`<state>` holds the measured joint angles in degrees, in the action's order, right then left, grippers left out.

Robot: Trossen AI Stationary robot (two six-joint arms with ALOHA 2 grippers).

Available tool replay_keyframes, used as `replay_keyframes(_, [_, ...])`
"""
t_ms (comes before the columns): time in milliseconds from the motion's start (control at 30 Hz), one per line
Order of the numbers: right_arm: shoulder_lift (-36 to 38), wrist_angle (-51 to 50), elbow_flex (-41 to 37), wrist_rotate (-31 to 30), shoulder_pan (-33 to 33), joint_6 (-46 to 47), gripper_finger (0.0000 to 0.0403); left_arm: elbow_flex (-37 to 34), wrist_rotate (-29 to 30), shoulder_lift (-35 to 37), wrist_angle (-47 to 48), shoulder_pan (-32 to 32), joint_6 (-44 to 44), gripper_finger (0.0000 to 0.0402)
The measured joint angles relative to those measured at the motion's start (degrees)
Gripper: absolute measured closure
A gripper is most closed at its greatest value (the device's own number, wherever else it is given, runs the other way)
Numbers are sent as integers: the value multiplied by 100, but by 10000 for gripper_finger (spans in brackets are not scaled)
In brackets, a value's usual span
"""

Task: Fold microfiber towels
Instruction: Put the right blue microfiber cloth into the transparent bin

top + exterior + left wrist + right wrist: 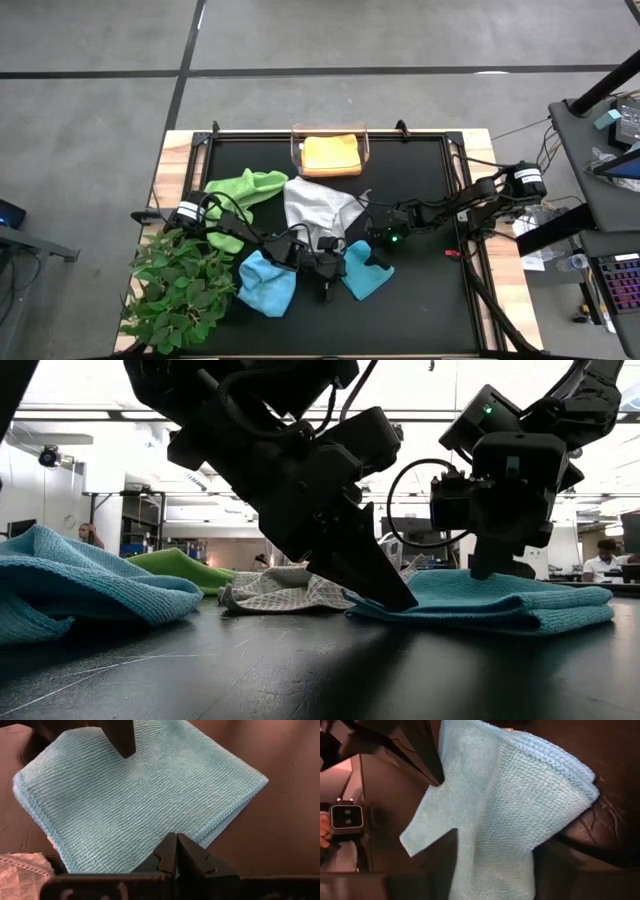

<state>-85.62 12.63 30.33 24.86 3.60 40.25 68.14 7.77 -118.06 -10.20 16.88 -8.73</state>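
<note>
Now the folded teal towel (pixel 362 276) lies flat under both grippers: the left gripper (pixel 326 290), fingers pressed together, pins its edge; the right gripper (pixel 378 255), jaws spread, presses down on top.

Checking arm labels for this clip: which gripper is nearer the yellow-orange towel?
Right. The right gripper is over the teal towel, below the yellow-orange towel in the high view; the left gripper, shut, sits slightly farther, at the teal towel's edge.
</note>
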Motion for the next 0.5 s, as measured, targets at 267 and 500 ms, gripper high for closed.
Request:
replay_keyframes(267, [36, -28, -7, 3, 0, 9, 312, -13, 0, 124, 99, 0, 81, 402])
replay_keyframes(500, [441, -15, -13, 4, 0, -17, 386, -59, 210, 693, 752, 2, 522, 402])
